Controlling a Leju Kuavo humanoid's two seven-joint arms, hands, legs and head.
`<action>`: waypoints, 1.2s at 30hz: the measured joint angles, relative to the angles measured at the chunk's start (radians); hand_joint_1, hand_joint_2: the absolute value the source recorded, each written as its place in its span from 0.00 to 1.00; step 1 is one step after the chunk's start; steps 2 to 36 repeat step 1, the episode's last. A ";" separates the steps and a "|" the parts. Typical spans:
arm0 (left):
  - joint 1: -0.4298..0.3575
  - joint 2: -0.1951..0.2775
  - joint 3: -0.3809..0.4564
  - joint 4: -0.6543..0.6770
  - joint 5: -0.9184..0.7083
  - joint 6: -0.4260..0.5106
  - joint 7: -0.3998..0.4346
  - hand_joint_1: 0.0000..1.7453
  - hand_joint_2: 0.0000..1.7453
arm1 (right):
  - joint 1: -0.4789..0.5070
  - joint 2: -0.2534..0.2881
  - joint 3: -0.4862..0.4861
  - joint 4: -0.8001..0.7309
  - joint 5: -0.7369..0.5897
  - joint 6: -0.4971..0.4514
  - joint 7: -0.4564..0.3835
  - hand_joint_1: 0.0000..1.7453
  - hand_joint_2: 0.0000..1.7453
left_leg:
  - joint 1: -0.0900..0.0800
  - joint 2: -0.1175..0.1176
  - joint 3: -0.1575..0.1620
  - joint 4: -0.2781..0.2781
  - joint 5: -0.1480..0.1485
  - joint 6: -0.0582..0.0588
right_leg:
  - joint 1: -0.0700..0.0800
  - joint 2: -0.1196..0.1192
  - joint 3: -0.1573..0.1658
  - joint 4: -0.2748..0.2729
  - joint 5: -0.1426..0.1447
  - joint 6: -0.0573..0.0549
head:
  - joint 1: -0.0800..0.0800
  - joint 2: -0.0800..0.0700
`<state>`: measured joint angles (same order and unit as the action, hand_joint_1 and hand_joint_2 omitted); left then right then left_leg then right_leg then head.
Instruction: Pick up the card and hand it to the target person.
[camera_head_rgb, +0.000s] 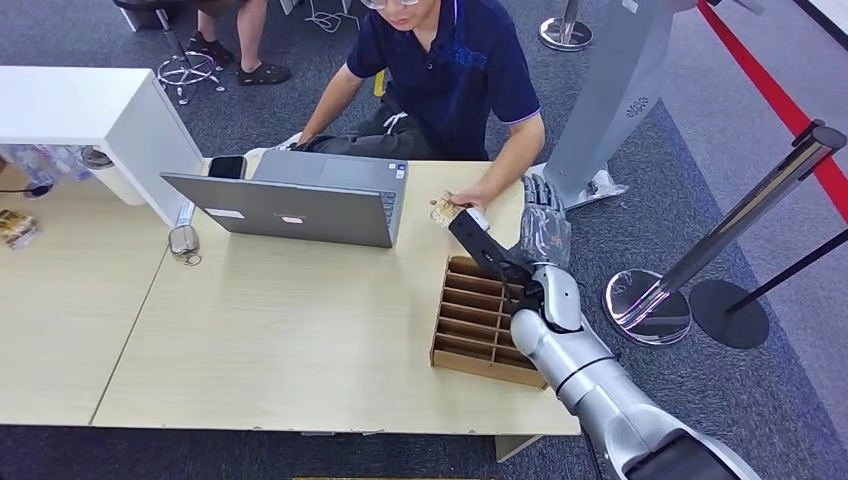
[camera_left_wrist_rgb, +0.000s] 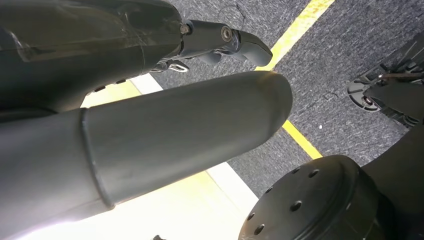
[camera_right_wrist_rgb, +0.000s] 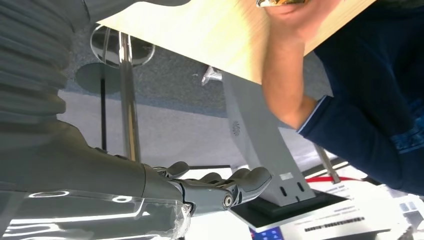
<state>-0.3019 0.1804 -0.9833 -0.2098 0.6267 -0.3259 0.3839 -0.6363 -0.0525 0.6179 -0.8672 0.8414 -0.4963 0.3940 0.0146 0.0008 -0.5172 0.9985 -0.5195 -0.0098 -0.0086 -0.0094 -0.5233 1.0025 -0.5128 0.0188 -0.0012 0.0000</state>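
A seated person in a dark blue shirt (camera_head_rgb: 460, 70) pinches the small card (camera_head_rgb: 443, 209) in a hand (camera_head_rgb: 470, 198) at the table's far edge. My right hand (camera_head_rgb: 530, 235) is raised just right of that hand, its fingers (camera_head_rgb: 545, 215) extended and its dark wrist-camera mount reaching toward the card; nothing lies in its grasp. In the right wrist view the right hand's fingers (camera_right_wrist_rgb: 225, 187) are stretched out and bare, and the person's forearm (camera_right_wrist_rgb: 282, 80) and the card's edge (camera_right_wrist_rgb: 277, 2) sit by the table. My left hand (camera_left_wrist_rgb: 220, 42) hangs low over carpet, holding nothing.
A brown slotted organizer (camera_head_rgb: 480, 318) stands on the pale wooden table (camera_head_rgb: 280, 340) under my right forearm. An open grey laptop (camera_head_rgb: 300, 200), a mouse (camera_head_rgb: 183, 241) and a phone (camera_head_rgb: 227, 166) lie beyond. A white cabinet (camera_head_rgb: 90, 110) stands at left; stanchion bases (camera_head_rgb: 648, 305) are at right.
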 joint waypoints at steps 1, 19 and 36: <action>0.000 0.000 0.000 0.000 0.000 0.000 0.000 0.00 0.00 | 0.002 0.000 -0.002 -0.001 0.000 -0.001 0.001 0.00 1.00 | 0.000 0.000 0.000 0.000 0.000 0.000 | 0.000 0.000 0.000 0.000 0.000 0.000 | 0.000 0.000; 0.000 0.000 0.000 0.000 0.000 0.000 0.000 0.00 0.00 | 0.002 0.000 -0.002 -0.001 0.000 -0.001 0.001 0.00 1.00 | 0.000 0.000 0.000 0.000 0.000 0.000 | 0.000 0.000 0.000 0.000 0.000 0.000 | 0.000 0.000; 0.000 0.000 0.000 0.000 0.000 0.000 0.000 0.00 0.00 | 0.002 0.000 -0.002 -0.001 0.000 -0.001 0.001 0.00 1.00 | 0.000 0.000 0.000 0.000 0.000 0.000 | 0.000 0.000 0.000 0.000 0.000 0.000 | 0.000 0.000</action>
